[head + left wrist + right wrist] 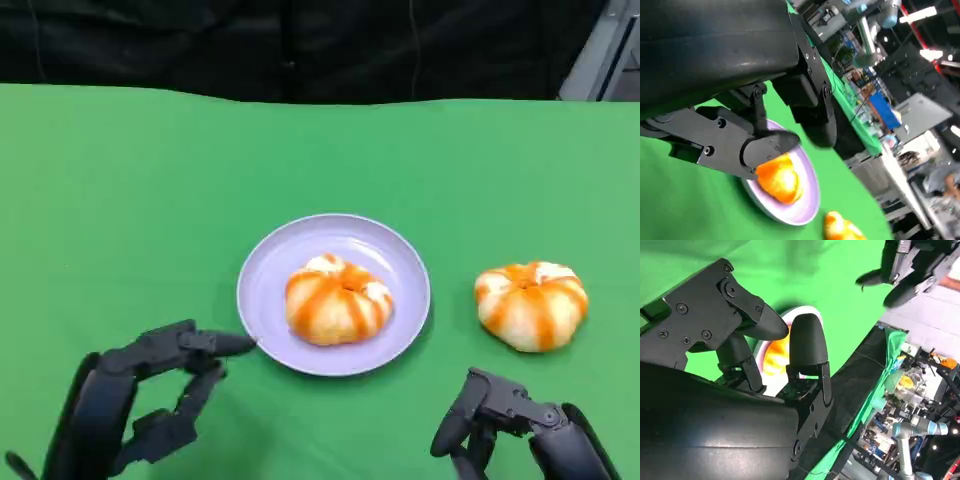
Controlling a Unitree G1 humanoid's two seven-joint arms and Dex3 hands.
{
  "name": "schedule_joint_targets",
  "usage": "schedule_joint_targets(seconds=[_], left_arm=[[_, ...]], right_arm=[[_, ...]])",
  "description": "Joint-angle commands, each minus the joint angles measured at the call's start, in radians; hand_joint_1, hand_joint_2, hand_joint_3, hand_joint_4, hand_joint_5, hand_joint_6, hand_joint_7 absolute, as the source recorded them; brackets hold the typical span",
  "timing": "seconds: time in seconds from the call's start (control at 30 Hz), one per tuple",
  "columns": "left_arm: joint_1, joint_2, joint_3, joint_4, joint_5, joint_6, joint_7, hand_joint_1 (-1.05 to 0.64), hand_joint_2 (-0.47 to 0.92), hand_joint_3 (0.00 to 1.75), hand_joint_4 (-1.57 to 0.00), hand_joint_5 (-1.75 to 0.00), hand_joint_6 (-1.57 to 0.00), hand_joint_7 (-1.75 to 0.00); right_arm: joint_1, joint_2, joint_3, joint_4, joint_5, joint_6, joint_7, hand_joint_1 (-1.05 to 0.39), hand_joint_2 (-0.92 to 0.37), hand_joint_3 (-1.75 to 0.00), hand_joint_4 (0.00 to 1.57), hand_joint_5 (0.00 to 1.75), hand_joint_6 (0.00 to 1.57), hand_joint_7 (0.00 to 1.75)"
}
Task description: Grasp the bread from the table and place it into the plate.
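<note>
Green cloth table [130,190] with a dark curtain along the top of the frame, pretty plain setup. Dead centre of the head view sits a lavender plate [400,262] that already has one orange-striped bun [336,299] on it. A second bread [531,305] is on the cloth at the right middle of the frame, just beside the plate's rim but not touching it.

Left hand [150,400] is at the lower left, holding nothing, fingers spread with one fingertip poking toward the plate's edge, close but I can't tell if it touches. Right hand [505,425] is at the lower right, below the loose bread, also empty with fingers loosely curled and apart.

My read: the loose bread is the one to go for, and the right hand is the obvious pick. I'd bring it up over the bun, open wide enough to straddle it, and close gently since it looks soft and squishy. For the drop, aim at the bare right side of the plate so it doesn't shove the first bun off.
</note>
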Motion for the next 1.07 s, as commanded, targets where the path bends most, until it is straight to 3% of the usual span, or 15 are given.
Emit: schedule_joint_targets(seconds=[0.03,0.23,1.07], left_arm=[[0.03,-0.03,0.019,-0.039,-0.056,0.061,-0.049,0.09,0.37,1.46,-0.93,-1.67,-0.86,-1.43],[0.018,-0.058,0.036,-0.031,-0.048,0.085,-0.077,0.09,0.39,1.37,-0.91,-1.72,-0.81,-1.49],[0.005,-0.086,0.059,-0.007,0.01,0.055,-0.092,0.03,0.32,1.45,-0.9,-1.72,-0.85,-1.48]], right_arm=[[0.003,-0.015,-0.011,-0.001,0.015,-0.003,0.004,-0.17,-0.43,-1.3,0.77,1.75,0.68,1.44],[0.004,-0.018,-0.01,0.001,0.025,-0.005,0.009,-0.17,-0.43,-1.29,0.76,1.75,0.69,1.44],[0.006,-0.016,-0.014,0.015,0.021,-0.03,-0.003,-0.15,-0.43,-1.3,0.78,1.75,0.69,1.42]])
